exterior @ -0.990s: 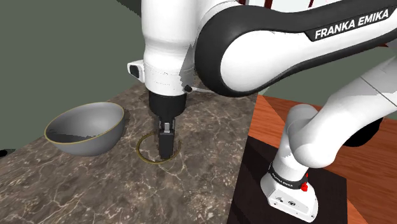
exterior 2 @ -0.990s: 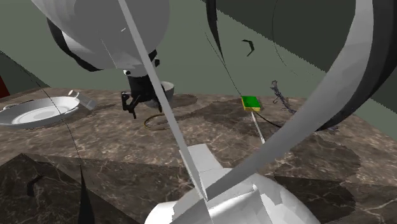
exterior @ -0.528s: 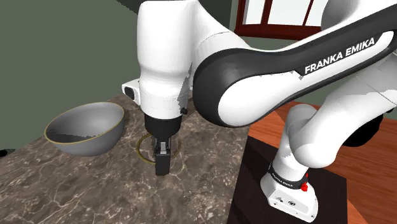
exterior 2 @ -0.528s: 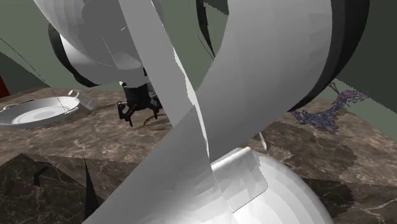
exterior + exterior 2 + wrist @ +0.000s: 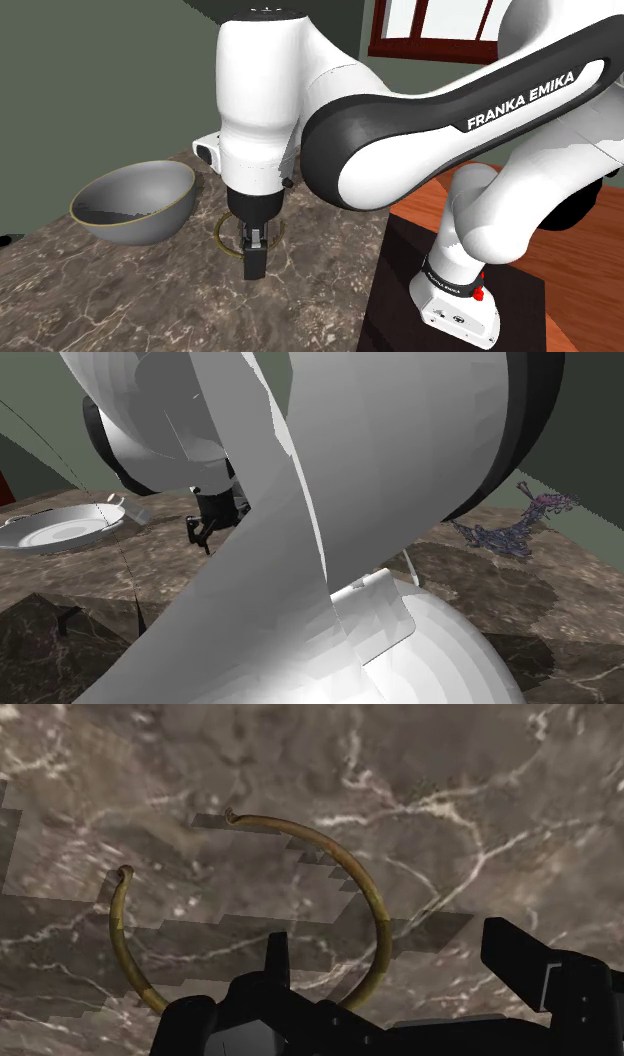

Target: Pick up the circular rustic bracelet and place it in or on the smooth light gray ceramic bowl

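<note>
One grey bowl (image 5: 150, 215), bracelet (image 5: 340, 852) nr it (on marbled top (image 5: 120, 290)), claw (image 5: 390, 936) spread astride.

1 bracelet (image 5: 377, 904), 1 bowl (image 5: 155, 222)

Shoulder camera sits high, beside and a bit behind the stand (image 5: 398, 280), facing down and leftward over the marbled desk (image 5: 120, 290) at medium range, with the arm (image 5: 400, 120) large in the foreground. Second exterior camera is low and jammed against the arm, whose white links block most of its look across the desk toward a green wall (image 5: 30, 392); it shares the gripper (image 5: 205, 532) and the desk patch under it with the shoulder view. Wrist camera looks down past the parted jaws, very near the desk, sharing the bracelet (image 5: 370, 904) with the shoulder view.
</note>
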